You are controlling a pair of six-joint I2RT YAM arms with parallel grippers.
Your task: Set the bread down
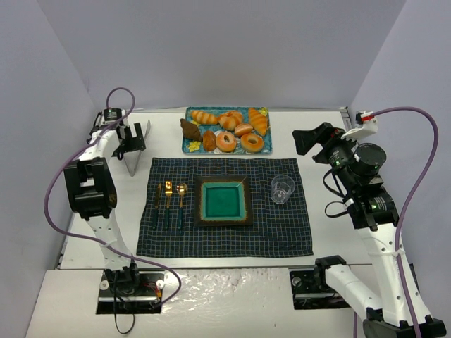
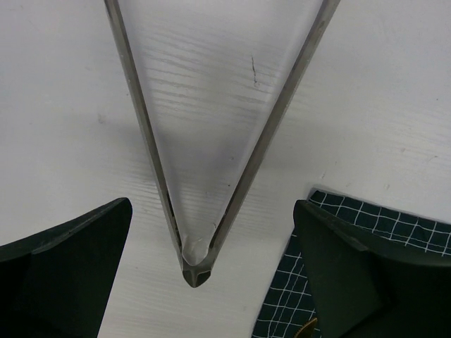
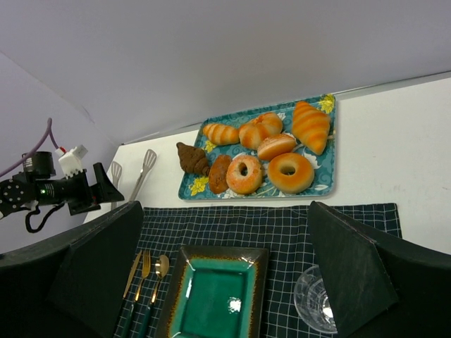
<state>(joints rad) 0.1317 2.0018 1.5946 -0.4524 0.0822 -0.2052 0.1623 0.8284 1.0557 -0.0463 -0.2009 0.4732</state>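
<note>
Tongs [image 2: 196,267] fill the L wrist cam: a metal V, hinge end toward the lens, lying on the white table [image 2: 56,105]. L gripper [image 2: 213,204] is spread wide, one finger each side of the hinge end, not touching it as far as I can see. R gripper [image 3: 225,211] is spread wide too, holding nothing, up over the R side of the table and facing the tray [image 3: 323,169].

Bread [image 3: 190,158] sits at the tray's L end, far side of the table, well apart from both grippers. Reddish-brown roll [image 3: 220,174] lies just beside it; can't tell if they touch.

Handling, my guess: light, no strain for tongs. Ridged crust should give grip. If it's real pastry it'll crush, so squeeze gently. Best hold is prob. across the thick middle of the wedge, coming in from the open L side, away from the roll. Tapered ends would likely slip out.

Hard to see: tong tips are cut off at the top of the wrist view, and overhead the L gripper covers part of them. Can't tell real bread from replica. Teal plate [image 1: 223,201] is prob. the destination; task doesn't say.
</note>
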